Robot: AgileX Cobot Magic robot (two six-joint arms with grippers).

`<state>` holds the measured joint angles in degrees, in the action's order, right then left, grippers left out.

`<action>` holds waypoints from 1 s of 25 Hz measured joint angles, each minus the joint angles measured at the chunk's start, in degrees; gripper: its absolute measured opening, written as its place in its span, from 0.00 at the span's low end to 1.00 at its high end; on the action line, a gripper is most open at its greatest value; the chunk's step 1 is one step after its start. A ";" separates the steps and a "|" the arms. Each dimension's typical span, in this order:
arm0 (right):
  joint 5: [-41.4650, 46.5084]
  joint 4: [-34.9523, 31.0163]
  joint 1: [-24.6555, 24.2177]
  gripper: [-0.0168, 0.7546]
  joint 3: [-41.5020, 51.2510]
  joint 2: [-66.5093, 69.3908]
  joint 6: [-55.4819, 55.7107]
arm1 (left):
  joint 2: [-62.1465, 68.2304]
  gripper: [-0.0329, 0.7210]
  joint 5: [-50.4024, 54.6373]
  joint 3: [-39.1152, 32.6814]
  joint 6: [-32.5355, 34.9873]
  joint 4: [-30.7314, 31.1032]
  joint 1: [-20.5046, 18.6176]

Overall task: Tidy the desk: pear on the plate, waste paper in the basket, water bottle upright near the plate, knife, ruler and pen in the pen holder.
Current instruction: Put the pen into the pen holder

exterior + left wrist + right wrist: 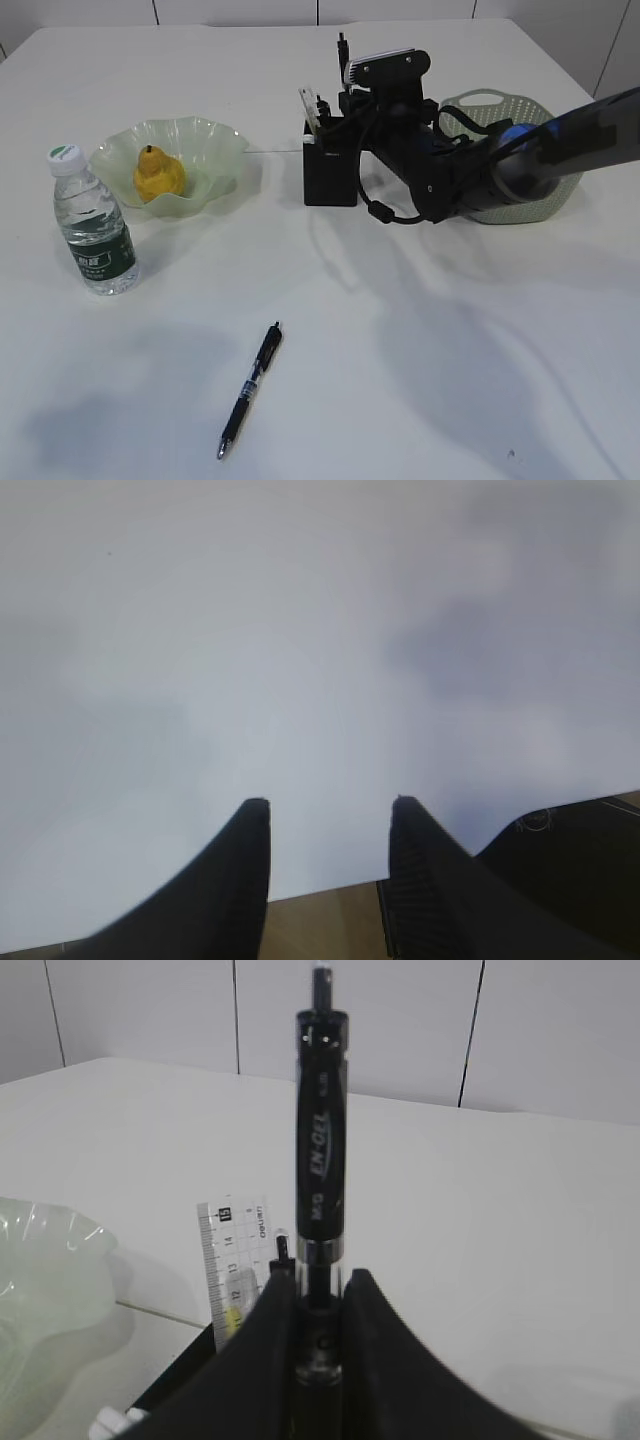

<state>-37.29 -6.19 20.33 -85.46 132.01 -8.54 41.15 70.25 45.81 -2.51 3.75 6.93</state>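
- Pen [250, 390], a second black one, lies flat on the desk [420, 400] at the near edge, well apart from everything else; by my judgement it is not yet tidied.
- Left gripper [330, 825] hovers over bare white tabletop with its jaws apart and nothing between them.
- Water bottle [92, 222] stands upright just beside the plate [215, 150], and the pear [158, 174] sits in the plate, so these two steps look finished.
- Right gripper [318, 1305] is closed on a black gel pen [320, 1140], held upright with its lower part between the fingers, directly above the pen holder [330, 172].
- Ruler [232, 1250] already stands in the pen holder, and something yellow shows beside it, probably the knife; I cannot tell for sure.
- Basket [520, 140] is behind the right arm; its contents are hidden, so I cannot say if the waste paper is inside.
- Risk: the holder is already crowded, so the pen tip could meet the ruler or the rim and stop there.
- Risk: if the jaws release too high or off-centre, the pen may bounce out, or the arm may push the light holder over.
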 joint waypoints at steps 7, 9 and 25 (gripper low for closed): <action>0.26 0.46 0.00 0.16 -3.24 1.55 0.09 | 0.00 0.41 0.00 0.00 0.00 0.00 0.00; 0.52 0.46 0.00 0.16 -3.94 1.93 0.09 | 0.00 0.41 0.00 0.00 0.00 0.00 0.00; 2.06 1.49 0.00 0.16 -4.17 2.26 1.42 | 0.00 0.41 0.00 0.00 0.00 0.00 0.00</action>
<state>-35.23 -4.69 20.33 -89.63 134.27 -7.13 41.15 70.25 45.81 -2.51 3.75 6.93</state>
